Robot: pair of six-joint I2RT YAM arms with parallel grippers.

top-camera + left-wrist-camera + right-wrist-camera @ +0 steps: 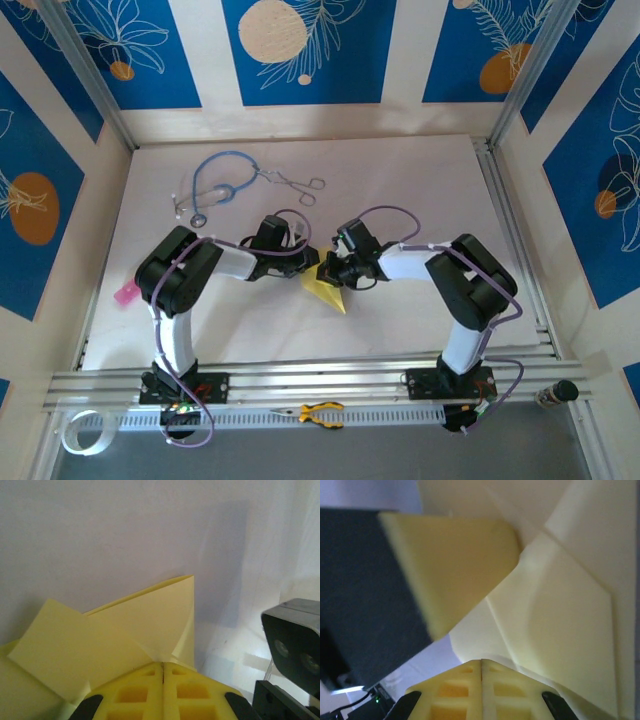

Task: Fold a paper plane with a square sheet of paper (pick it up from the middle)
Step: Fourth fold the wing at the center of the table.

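A small pink object (125, 293) lies at the left edge of the surface (420, 190), and a stethoscope (215, 187) with forceps (297, 185) just to its right lies toward the back. At the middle, the left end effector (308, 262) points right with its yellow fingers pressed together. In the left wrist view its closed tips (163, 666) touch the paper (145, 620), whose folded flaps fan out directly ahead of them. Whether a layer is pinched between the fingers cannot be told.

The paper (328, 292) shows from above as a pale-yellow triangle between the two end effectors and slightly nearer the bases, its point aimed toward the near right. The right end effector (333, 270) faces left, meeting it from the other side. Its fingers are also closed (482, 662), and creased paper (565, 620) spreads ahead and to the right of them, one edge lying over the right fingertip.
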